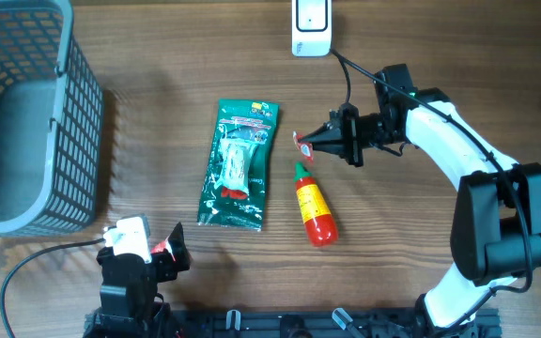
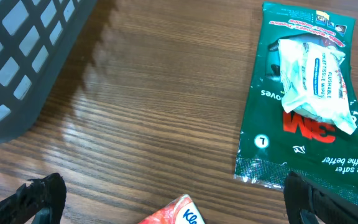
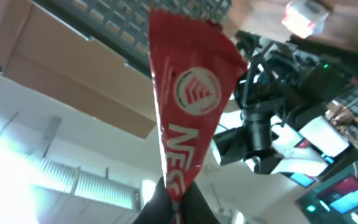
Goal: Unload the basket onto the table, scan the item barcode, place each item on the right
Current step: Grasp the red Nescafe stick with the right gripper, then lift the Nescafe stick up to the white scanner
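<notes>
Red sachet (image 1: pixel 302 144) is pinched tight in the right hand (image 1: pixel 323 139), lifted off the tabletop (image 1: pixel 158 141) over mid-table, short of the white scanner (image 1: pixel 310 28) at the far edge, I'd guess to show its barcode. Left hand (image 1: pixel 169 252) sits at the near edge, wide open and empty. Count: one sachet, one scanner, one green packet (image 1: pixel 239 164), one sauce bottle (image 1: pixel 314 207), one basket (image 1: pixel 83 113) far left.

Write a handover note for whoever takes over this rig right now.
Left gripper: open, holding nothing, near the front edge of the table.
Right gripper: shut on a small red sachet, held up off the table.
White barcode scanner: at the far edge.
Green plastic packet and red sauce bottle lie mid-table.
Done: sachet picked up.
Left: show its barcode to the scanner.
</notes>
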Robot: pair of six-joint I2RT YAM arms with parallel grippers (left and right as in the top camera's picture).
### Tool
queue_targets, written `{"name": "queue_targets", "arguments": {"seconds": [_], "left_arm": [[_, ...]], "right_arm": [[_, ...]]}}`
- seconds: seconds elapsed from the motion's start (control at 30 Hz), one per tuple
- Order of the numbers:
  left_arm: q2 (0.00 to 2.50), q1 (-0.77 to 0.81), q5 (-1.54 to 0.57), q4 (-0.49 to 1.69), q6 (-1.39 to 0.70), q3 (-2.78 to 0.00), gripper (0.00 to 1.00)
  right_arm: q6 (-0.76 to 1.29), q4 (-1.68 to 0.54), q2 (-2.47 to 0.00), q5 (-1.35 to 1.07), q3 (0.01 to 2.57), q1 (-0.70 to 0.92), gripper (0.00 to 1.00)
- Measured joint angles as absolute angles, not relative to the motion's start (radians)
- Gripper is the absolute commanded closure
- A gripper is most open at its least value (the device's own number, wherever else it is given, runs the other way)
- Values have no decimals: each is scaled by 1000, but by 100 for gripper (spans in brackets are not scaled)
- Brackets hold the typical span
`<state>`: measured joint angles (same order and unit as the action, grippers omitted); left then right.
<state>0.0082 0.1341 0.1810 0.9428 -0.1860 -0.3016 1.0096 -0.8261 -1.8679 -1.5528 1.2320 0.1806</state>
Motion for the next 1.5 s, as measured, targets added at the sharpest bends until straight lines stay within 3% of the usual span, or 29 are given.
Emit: {"name": "queue_targets", "arguments": {"seconds": [0.1,0.23,0.6,0.67,0.73,0.77,0.8,0.9,1.07,1.37,1.5], "left_arm": [[8,134,181,943,-186,-302,0],[8,134,181,943,-186,-302,0],[8,134,181,943,-186,-302,0],[8,134,181,943,-186,-302,0],[8,134,181,943,-186,-302,0],[8,134,181,943,-186,-302,0],[8,134,181,943,-186,-302,0],[8,134,181,943,-186,-302,0],[8,134,181,943,-186,-302,0],[8,134,181,943,-186,-302,0],[8,134,181,943,-186,-302,0]], "right_arm": [[1011,-826,-1868,-1559,1232,181,90],[1005,-777,-1868,-1546,1232,183,96],[781,-620,-1868,-1240,1233,337,96],[824,-554,-1868,-1249,1234,392,95],[913,-485,-1868,-1281,1234,431,88],[960,-443,-1868,-1308,1233,446,88],[988,-413,-1868,-1322,1233,453,96],[1153,-263,-1868,-1448,1235,475,96],[1300,-230,-1867,-1540,1237,476,96],[1373,-224,-1867,-1559,1237,476,96],[1271,-119,-1867,-1520,1238,476,96]]}}
